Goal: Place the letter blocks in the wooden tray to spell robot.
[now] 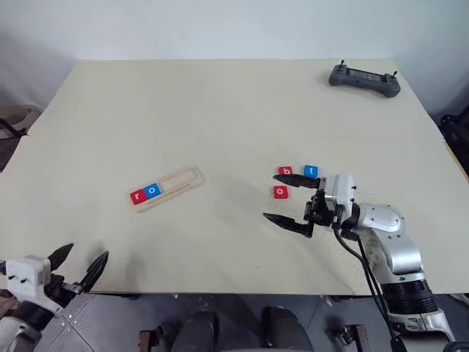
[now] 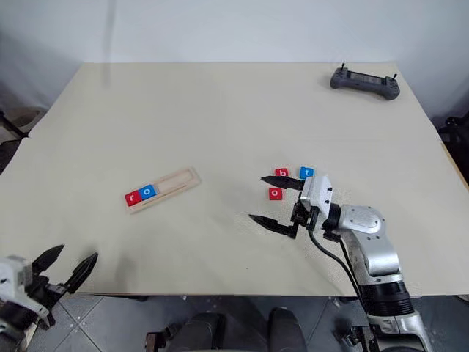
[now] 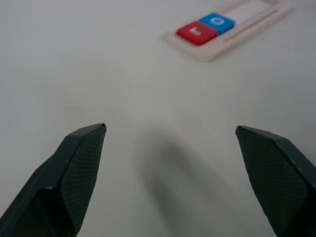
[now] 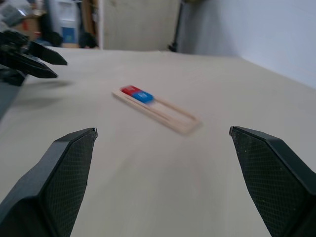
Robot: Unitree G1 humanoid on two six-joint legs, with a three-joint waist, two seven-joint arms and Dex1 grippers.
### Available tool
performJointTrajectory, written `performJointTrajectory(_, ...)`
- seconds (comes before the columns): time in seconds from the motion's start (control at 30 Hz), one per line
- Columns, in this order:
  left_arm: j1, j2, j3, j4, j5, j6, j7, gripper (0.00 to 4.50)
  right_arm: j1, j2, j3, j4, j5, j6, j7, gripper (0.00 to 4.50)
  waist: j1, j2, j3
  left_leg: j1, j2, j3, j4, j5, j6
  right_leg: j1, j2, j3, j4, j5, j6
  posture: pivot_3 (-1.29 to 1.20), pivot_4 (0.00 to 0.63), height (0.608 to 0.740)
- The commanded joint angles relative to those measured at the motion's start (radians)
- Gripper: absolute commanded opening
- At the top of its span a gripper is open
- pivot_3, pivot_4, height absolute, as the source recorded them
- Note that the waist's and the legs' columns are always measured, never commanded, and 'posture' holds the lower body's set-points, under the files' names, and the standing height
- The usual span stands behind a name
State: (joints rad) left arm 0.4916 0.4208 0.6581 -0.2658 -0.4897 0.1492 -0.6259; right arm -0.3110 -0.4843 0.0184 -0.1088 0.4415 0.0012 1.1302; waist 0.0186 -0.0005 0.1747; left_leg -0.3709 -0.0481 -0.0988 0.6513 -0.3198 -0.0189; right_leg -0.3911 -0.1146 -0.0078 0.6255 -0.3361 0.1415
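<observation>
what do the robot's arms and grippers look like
The right arm has rounded silver-grey shells, a black ribbed section lower down and black cables along it. Each wrist carries a white block. The right gripper and left gripper each have two black, tapered fingers with finely cross-hatched inner pads.

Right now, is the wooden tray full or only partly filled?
Partly filled: the wooden tray holds only the red r block and blue o block.
</observation>
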Motion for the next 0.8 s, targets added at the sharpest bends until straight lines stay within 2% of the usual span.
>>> performJointTrajectory(0.03,-0.01,0.022,0.028,-0.036,-0.041,-0.002,-0.004,4.46,0.003,-0.009,-0.015,-0.03,0.02,-0.018,0.009,4.5,0.004,-0.001,0.0,0.0,0.0,0.0,0.0,0.0,0.0,0.0,0.0,0.0,0.0,0.0,0.0,0.0,0.15,0.74)
performJointTrajectory(0.23,-0.116,0.138,-0.005,0.013,-0.066,0.052,-0.067,4.46,0.023,-0.06,-0.064,0.013,0.023,-0.024,0.022,4.5,0.003,-0.001,-0.001,0.0,0.0,0.0,0.0,0.0,0.001,0.0,0.0,0.0,0.0,0.0,0.0,0.0,0.15,0.74)
performJointTrajectory(0.37,-0.252,0.324,-0.051,0.18,-0.05,0.088,-0.223,4.46,0.052,-0.094,-0.091,-0.002,0.036,0.004,0.018,4.5,-0.001,-0.001,-0.001,0.0,0.0,0.001,-0.001,0.0,0.0,-0.001,0.001,0.0,0.001,0.0,0.0,0.0,0.15,0.74)
performJointTrajectory(0.5,-0.424,0.479,-0.178,0.407,0.015,0.05,-0.408,4.46,0.085,-0.117,-0.102,-0.046,0.058,0.032,0.019,4.5,-0.014,-0.001,-0.001,0.0,0.0,0.001,-0.002,0.0,0.0,-0.001,0.001,0.0,0.001,0.0,0.0,0.0,0.15,0.74)
performJointTrajectory(0.63,-0.654,0.522,-0.324,0.67,0.113,-0.043,-0.517,4.46,0.111,-0.127,-0.117,-0.076,0.056,0.045,-0.005,4.5,-0.021,-0.001,0.0,0.0,-0.001,0.001,-0.002,0.0,0.0,-0.002,0.001,-0.001,0.003,0.0,0.0,0.0,0.15,0.74)
performJointTrajectory(0.8,-0.879,0.505,-0.462,0.936,0.232,-0.176,-0.585,4.46,0.16,-0.126,-0.132,-0.134,0.058,0.062,-0.042,4.5,-0.027,-0.001,-0.001,0.0,-0.002,0.002,-0.002,0.0,0.0,-0.004,0.001,-0.004,0.009,0.0,0.0,0.0,0.15,0.74)
